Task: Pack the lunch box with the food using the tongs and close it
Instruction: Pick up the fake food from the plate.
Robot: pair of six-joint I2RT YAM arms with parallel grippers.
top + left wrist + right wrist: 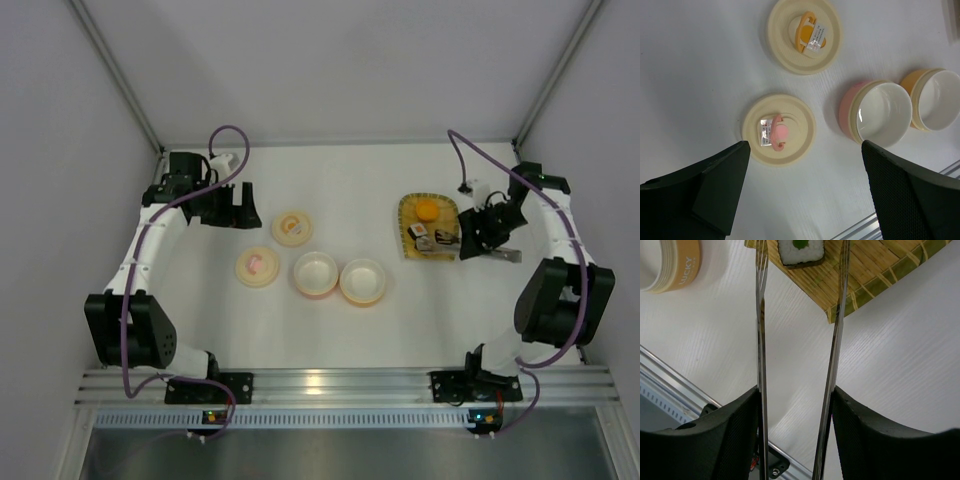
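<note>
White table (360, 180): both bowls (315, 272) are seen empty, lids (257, 267) off. The tongs (761, 340) are gripped by the right gripper (796, 395), tips straddling a sushi roll (800, 251) on the tray (880, 270). Left gripper (804, 147) is held wide, empty.

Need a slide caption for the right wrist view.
Right hand holds the tongs, tips either side of a green-centred sushi roll on the woven tray.

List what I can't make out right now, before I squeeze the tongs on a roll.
- Tongs tips: right wrist view, cut off by the top edge; top view, too small.
- Sushi roll: right wrist view, far side cut off by the same edge; contact with the tips unclear.
- Orange ball: top view only, too small for detail.
- Lid sticker print: left wrist view, too small to read.
</note>
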